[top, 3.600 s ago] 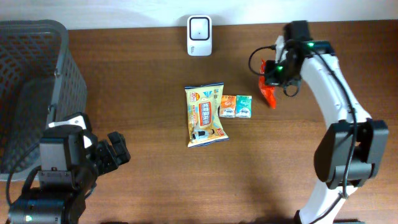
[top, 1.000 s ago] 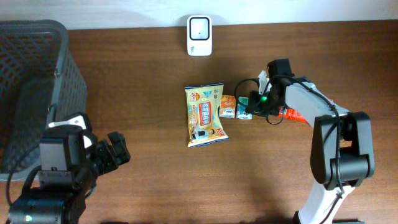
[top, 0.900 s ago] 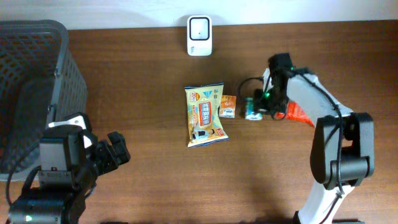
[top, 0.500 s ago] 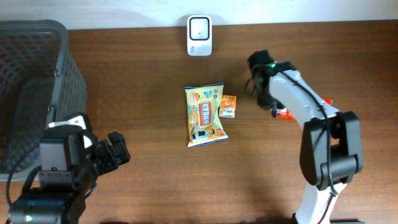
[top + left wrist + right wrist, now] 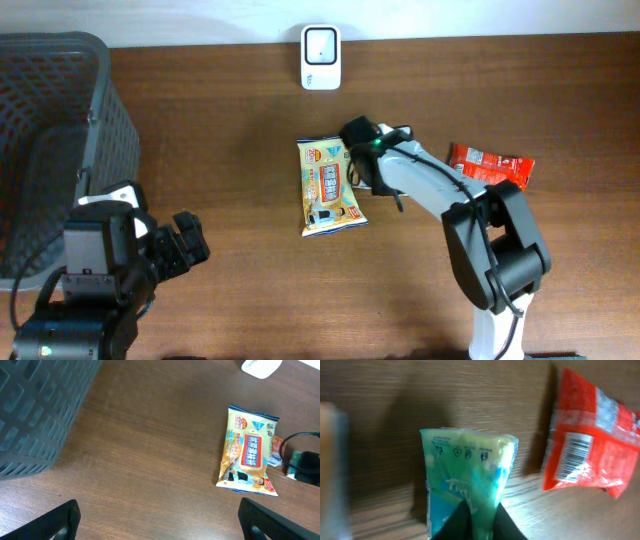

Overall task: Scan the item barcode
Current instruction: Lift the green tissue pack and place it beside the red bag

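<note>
In the right wrist view my right gripper (image 5: 479,510) is shut on a small green packet (image 5: 467,475), pinching its lower end just above the wood. From overhead that gripper (image 5: 362,160) hangs by the right edge of the yellow snack bag (image 5: 328,185), and the arm hides the green packet. A red packet (image 5: 490,165) lies to the right, its barcode (image 5: 572,457) facing up. The white scanner (image 5: 321,43) stands at the table's far edge. My left gripper (image 5: 162,527) is open over bare wood at the front left, holding nothing.
A dark mesh basket (image 5: 50,130) fills the left side of the table. A blurred orange shape (image 5: 330,460) sits at the left edge of the right wrist view. The yellow snack bag (image 5: 248,450) lies flat mid-table.
My right arm came down and left from beside the red packet to the yellow bag's right edge, carrying the green packet. The red packet stayed on the table. The left arm has not moved.
</note>
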You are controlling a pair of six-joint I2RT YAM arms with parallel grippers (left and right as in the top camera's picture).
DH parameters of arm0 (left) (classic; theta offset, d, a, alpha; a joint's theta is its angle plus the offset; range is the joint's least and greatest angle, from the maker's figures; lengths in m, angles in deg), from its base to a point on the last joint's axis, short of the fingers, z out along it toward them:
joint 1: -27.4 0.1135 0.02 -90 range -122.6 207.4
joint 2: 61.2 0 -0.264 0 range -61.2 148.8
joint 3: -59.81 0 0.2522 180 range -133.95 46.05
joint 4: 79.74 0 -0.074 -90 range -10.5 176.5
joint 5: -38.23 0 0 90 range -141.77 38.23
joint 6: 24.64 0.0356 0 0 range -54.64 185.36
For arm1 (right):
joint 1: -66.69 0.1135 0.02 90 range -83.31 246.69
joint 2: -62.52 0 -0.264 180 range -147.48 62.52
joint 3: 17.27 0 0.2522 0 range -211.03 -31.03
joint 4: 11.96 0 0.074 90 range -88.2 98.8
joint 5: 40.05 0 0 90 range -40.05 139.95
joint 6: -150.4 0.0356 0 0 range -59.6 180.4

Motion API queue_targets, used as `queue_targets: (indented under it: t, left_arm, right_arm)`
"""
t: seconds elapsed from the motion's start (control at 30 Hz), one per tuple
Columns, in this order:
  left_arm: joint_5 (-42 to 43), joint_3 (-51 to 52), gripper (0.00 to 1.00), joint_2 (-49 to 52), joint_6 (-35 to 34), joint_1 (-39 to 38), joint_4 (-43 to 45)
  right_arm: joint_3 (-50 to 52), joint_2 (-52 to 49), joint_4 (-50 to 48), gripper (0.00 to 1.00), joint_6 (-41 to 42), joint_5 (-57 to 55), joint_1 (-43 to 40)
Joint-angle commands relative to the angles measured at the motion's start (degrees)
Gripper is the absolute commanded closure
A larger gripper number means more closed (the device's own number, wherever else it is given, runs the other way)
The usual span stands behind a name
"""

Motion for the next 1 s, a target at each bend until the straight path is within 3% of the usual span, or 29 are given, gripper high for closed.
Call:
queue_targets:
  t: [0.0, 0.07, 0.17, 0.33, 0.4, 0.5, 0.6, 0.7, 0.77, 0.8, 0.97]
  left_arm:
    - [-0.31, -0.20, 0.01, -0.17, -0.50, 0.37, -0.04]
    - [-0.31, -0.20, 0.01, -0.17, -0.50, 0.37, -0.04]
    - [-0.31, -0.20, 0.01, -0.17, -0.50, 0.37, -0.04]
    - [-0.31, -0.20, 0.01, -0.17, -0.50, 0.37, -0.04]
    - [-0.31, -0.20, 0.01, -0.17, -0.50, 0.37, -0.04]
    - [-0.31, -0.20, 0.01, -0.17, -0.50, 0.37, -0.04]
    - [-0.31, -0.20, 0.01, -0.17, -0.50, 0.37, -0.04]
    - [-0.31, -0.20, 0.01, -0.17, -0.50, 0.37, -0.04]
    - [-0.31, -0.20, 0.01, -0.17, -0.50, 0.37, -0.04]
    - [-0.31, -0.20, 0.01, -0.17, -0.50, 0.37, -0.04]
    - [-0.31, -0.20, 0.01, -0.17, -0.50, 0.37, -0.04]
  right_arm:
    - [0.46, -0.83, -0.83, 0.69, 0.72, 2.56, 3.85]
    - [0.46, -0.83, -0.83, 0.50, 0.70, 2.54, 5.16]
    - [-1.84, -0.76, 2.27, 0.49, 1.86, 2.73, 3.63]
    - [-13.86, -0.66, 14.97, 0.49, 0.85, 6.14, -2.49]
    - [-17.35, -0.66, 15.50, 0.49, -15.39, 24.85, -5.66]
    - [-17.35, -1.05, 15.54, 0.49, -28.92, 39.41, -7.28]
    - [-15.43, -1.05, 14.19, 0.49, -31.41, 35.30, -6.08]
    - [-10.71, -1.05, 10.84, 0.49, -26.10, 25.88, -5.81]
    - [-8.15, -1.05, 9.62, 0.50, -26.14, 25.90, -5.95]
    - [-6.71, -1.05, 8.98, 0.55, -26.53, 26.18, -5.92]
    - [-1.03, -1.05, 0.33, 0.56, -26.80, 26.14, -5.77]
